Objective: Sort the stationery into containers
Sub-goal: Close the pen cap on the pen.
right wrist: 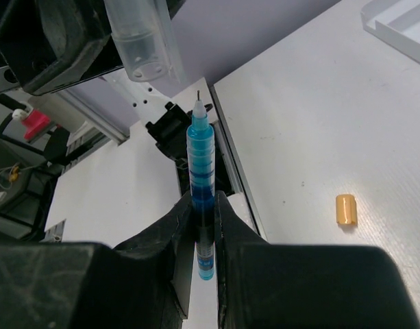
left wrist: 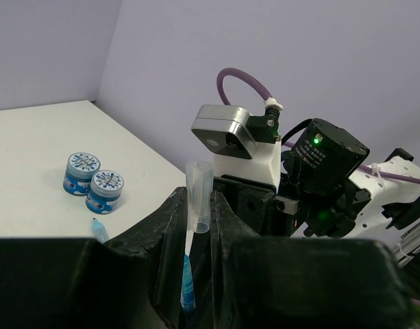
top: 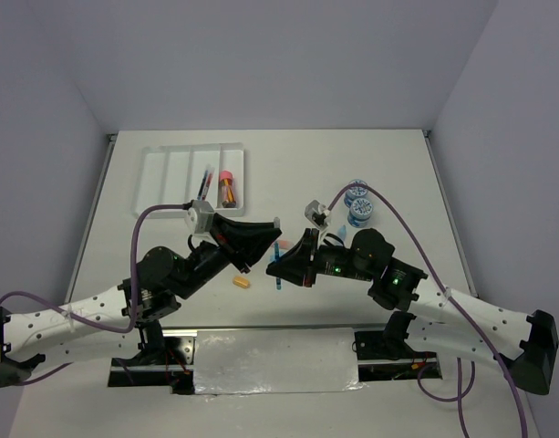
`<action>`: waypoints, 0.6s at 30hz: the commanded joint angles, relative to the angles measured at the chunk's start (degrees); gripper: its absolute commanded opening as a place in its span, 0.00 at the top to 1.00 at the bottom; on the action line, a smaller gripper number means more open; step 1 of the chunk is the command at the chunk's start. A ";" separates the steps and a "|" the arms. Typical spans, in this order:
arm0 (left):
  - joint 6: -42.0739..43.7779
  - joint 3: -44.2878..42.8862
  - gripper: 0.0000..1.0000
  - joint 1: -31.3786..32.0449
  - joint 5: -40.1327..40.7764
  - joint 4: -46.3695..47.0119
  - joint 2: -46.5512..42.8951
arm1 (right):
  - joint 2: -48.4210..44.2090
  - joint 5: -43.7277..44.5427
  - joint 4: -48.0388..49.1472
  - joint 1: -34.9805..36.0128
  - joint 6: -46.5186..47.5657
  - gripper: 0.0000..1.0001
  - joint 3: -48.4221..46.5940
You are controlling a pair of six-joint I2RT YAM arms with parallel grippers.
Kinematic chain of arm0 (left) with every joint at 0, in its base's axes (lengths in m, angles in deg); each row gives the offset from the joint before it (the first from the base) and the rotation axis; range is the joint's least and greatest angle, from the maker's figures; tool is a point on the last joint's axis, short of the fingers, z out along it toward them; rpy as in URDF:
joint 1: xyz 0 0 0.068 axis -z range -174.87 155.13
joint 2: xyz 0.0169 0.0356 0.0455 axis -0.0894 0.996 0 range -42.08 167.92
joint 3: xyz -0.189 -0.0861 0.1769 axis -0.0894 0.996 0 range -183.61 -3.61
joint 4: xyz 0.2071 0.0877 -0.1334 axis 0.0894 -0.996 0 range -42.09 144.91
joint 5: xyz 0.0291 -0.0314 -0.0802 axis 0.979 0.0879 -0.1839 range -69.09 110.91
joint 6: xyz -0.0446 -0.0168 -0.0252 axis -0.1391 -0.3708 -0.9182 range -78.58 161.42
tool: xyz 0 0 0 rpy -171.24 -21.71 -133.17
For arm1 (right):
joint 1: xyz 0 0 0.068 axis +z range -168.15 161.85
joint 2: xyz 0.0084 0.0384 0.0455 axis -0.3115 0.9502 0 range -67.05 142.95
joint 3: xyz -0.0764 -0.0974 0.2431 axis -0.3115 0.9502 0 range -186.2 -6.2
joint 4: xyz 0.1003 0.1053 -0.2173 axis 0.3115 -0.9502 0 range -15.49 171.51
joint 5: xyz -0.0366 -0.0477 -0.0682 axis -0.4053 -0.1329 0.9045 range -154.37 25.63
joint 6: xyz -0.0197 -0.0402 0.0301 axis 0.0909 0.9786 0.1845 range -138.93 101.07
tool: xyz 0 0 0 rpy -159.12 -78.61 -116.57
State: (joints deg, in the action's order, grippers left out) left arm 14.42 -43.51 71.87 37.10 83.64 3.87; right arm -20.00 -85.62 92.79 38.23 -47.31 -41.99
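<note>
The left gripper (left wrist: 198,205) is closed narrow on a clear cap (left wrist: 199,195). The cap stands upright between the two black fingers, with its open mouth turned down, towards the pen tip. Lower in the same gap a blue part is visible, but the left wrist view is too dark there to tell whether it belongs to the cap.

The right gripper (right wrist: 203,205) is pinched on a blue pen (right wrist: 201,171). It grips the pen at the lower half of the barrel, and the fine tip points up. In the right wrist view the mouth of the cap is near the pen tip, a little to the side of it, and the two do not touch. Both grippers meet above the near middle of the table (top: 398,164).

An orange eraser (top: 242,281) lies on the table just beside the grippers. Two blue-lidded tubs (top: 359,204) stand close together on the right side, well apart from the white tray (top: 151,178) at the far left. In the tray a thin pen (top: 206,181) lies in the third compartment from the left, and a pink-capped orange piece (top: 226,187) lies in the rightmost one
</note>
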 commanded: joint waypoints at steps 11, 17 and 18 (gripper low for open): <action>1.16 -1.32 1.00 0.14 1.48 2.73 0.45 | -2.66 2.10 -1.27 0.49 2.19 1.00 -4.02; 1.16 -2.20 1.00 0.14 0.96 2.47 1.59 | -2.93 2.80 -1.97 0.49 2.54 1.00 -4.46; 1.16 -2.20 1.00 0.14 0.78 2.64 1.68 | -2.93 2.89 -2.06 0.49 2.63 1.00 -4.55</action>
State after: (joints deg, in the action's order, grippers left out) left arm 14.44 -43.53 71.87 37.97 83.20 5.45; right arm -21.80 -83.87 90.33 38.23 -46.02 -43.38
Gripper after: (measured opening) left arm 0.278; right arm 0.197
